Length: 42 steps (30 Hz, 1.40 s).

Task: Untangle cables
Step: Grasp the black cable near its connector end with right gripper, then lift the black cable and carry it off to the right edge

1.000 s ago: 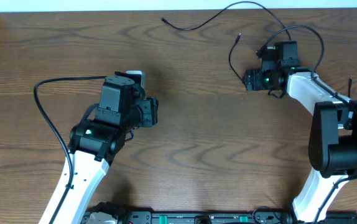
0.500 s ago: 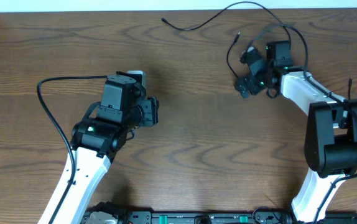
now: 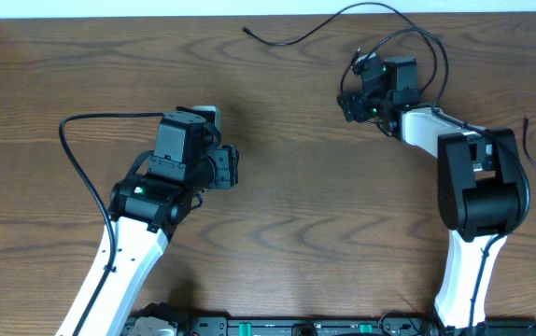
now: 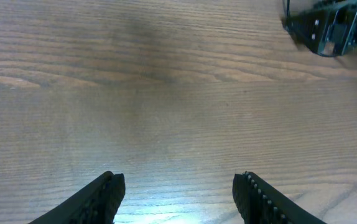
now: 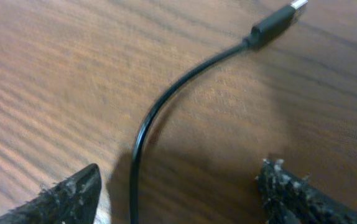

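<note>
Overhead view of a brown wooden desk (image 3: 296, 233) with two white-and-black robot arms reaching in from the near edge. A thin black cable (image 3: 282, 43) lies along the far edge and runs right in a loose arc towards the right arm, where more loops gather. From above it is hard to say whether this is one cord or two crossing.

The right tool (image 3: 350, 100) sits low over that cluster. In its wrist view the fingers are spread wide, and the black cable (image 5: 166, 96) curves across the wood between them, ending in a small plug (image 5: 273, 26) further out. Nothing is clamped. The left tool (image 4: 178, 199) hovers over bare wood near the middle of the desk, its fingers also wide apart and empty, well away from the cable.

The step in hand looks like the approach to another grasp, with the untangling itself not finished. The next move probably calls for lowering the right tool so its fingers straddle the strand, closing on it just behind the plug, then drawing that end clear of the loops.

Compared with a second ago, the right arm has swung towards the far edge and to the left, bringing its tool closer to the plug end, and the loop around it has shifted. The left arm has barely moved
</note>
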Each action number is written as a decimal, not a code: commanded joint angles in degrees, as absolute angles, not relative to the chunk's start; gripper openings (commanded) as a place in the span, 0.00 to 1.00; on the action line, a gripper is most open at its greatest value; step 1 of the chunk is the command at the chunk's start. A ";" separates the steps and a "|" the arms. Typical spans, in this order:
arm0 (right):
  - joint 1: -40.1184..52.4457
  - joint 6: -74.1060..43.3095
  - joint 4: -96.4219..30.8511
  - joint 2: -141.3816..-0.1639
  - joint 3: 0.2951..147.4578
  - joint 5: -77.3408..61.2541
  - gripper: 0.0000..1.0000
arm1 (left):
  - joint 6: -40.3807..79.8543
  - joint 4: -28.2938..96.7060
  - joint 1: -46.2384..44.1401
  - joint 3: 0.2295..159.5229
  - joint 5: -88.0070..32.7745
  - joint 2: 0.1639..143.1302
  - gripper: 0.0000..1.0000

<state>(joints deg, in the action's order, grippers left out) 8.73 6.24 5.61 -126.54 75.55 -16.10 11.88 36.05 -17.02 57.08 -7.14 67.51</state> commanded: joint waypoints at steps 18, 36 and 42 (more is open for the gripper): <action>15.94 -9.41 -0.99 -136.62 73.08 -19.25 0.39 | 11.22 35.77 -16.80 57.98 -7.05 67.83 0.61; 6.00 -8.08 -37.71 -117.03 79.02 -15.33 0.01 | 11.20 35.99 -16.80 57.98 -7.05 67.83 0.62; -0.36 -6.55 -48.80 -93.49 90.80 -6.22 0.01 | 11.18 35.97 -16.80 57.98 -7.03 67.83 0.61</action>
<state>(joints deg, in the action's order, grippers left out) 2.24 -7.73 -47.33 -106.85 82.35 -14.44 11.88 35.90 -17.02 57.08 -7.18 67.51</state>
